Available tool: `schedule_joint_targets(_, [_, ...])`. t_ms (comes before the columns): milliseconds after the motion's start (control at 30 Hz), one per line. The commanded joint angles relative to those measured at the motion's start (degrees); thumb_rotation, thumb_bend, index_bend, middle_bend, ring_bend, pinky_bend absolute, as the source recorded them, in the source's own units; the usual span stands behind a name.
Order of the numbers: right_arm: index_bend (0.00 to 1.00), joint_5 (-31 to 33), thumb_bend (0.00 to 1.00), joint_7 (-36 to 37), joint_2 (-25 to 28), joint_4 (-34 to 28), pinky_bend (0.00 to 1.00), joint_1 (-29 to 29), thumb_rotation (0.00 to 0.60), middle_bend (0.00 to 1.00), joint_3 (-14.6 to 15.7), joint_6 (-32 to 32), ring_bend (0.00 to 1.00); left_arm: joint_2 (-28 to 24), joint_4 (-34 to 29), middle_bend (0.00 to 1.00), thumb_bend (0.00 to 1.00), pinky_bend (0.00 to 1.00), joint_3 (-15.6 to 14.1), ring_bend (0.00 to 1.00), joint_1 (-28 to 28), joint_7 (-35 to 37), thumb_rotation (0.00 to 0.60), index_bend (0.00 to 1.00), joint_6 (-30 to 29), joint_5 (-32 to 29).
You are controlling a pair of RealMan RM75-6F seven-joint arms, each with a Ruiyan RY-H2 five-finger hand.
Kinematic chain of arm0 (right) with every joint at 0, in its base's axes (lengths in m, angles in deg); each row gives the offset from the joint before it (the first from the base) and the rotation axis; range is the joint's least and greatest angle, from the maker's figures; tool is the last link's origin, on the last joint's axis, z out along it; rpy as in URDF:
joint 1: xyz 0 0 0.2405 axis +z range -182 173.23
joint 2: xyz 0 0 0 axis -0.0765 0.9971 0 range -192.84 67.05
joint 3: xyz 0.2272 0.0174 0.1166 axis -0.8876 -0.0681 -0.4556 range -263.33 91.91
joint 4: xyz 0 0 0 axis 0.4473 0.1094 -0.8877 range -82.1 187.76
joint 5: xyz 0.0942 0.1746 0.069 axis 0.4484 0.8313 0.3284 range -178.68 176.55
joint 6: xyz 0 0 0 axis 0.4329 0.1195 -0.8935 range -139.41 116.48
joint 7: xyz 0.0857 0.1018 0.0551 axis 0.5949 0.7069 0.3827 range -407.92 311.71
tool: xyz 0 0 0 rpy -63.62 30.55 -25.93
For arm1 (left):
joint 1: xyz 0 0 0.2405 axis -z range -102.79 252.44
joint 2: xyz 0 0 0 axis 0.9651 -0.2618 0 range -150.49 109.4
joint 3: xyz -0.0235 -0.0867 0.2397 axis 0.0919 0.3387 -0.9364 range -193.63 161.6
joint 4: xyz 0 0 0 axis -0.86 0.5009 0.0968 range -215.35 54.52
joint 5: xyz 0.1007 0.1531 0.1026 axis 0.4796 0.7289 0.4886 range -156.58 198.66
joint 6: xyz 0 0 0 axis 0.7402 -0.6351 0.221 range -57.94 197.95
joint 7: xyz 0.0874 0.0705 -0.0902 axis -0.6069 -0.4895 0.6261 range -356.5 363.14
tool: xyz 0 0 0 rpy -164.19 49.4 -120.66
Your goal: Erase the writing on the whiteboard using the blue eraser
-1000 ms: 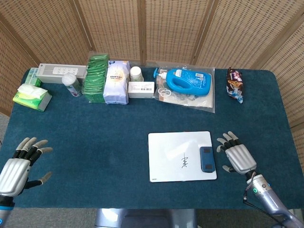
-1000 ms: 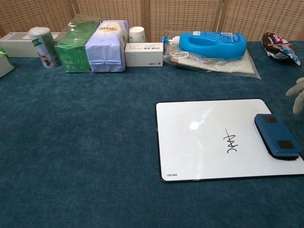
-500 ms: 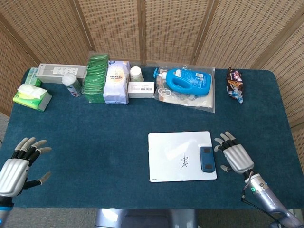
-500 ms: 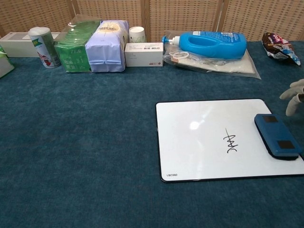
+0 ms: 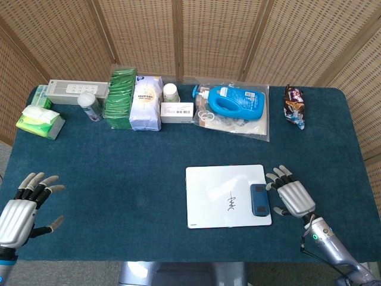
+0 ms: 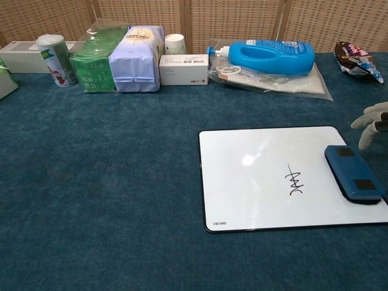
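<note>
1. Hovering just right of the whiteboard [image 5: 228,196], the right hand [image 5: 292,196] has its fingers spread and holds nothing; fingertips sit near the blue eraser [image 5: 259,199] but not touching it, as far as the head view shows.
2. Left hand [image 5: 21,208] is at the near left corner of the table [image 5: 119,173], fingers apart, holding nothing, well apart from the board.
3. Eraser lies flat on the right edge of the whiteboard, right of the writing [image 5: 231,203]. Writing is a small black scribble near board centre, not yet erased.
4. Eraser long axis runs near-to-far, roughly parallel to the board's right edge; in the chest view its [image 6: 354,173] far end leans slightly left. No clear front or back, two dark patches on top.
5. Whiteboard long axis runs left-right, square to the near table edge.
6. Risk: eraser is low and flat, so fingers may slip off the top and shove it further onto the board or off the right edge instead of gripping.
7. Risk: board is loose on the cloth; a sideways push from the hand or a hard wipe could slide or rotate it.
8. Risk: a grip across the long axis may block the pad, or leave it tilted, so a wipe would miss the scribble.
9. Far row clutter, incl. blue bottle [image 5: 237,100], is well apart; unlikely to interfere.
</note>
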Motion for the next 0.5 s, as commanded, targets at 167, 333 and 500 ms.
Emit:
schedule_joint_targets(167, [0.35, 0.1, 0.0, -0.6, -1.4, -0.2, 0.0, 1.0, 0.6, 0.17, -0.1, -0.6, 0.0, 0.1, 0.8, 0.2, 0.29, 0.0, 0.2, 0.09, 0.2, 1.1, 0.6, 0.28, 0.2, -0.5])
schedule_joint_targets(333, [0.35, 0.6, 0.0, -2.0, -2.4, -0.8, 0.0, 1.9, 0.6, 0.17, -0.5, -1.4, 0.0, 0.3, 1.9, 0.2, 0.29, 0.0, 0.4, 0.09, 0.4, 2.4, 0.6, 0.28, 0.5, -1.0])
schedule_joint_targets(500, [0.35, 0.9, 0.0, -3.5, -2.8, -1.9, 0.0, 2.8, 0.6, 0.17, -1.1, -2.2, 0.0, 0.5, 2.6, 0.2, 0.29, 0.0, 0.5, 0.09, 0.6, 3.3, 0.6, 0.28, 0.7, -1.3])
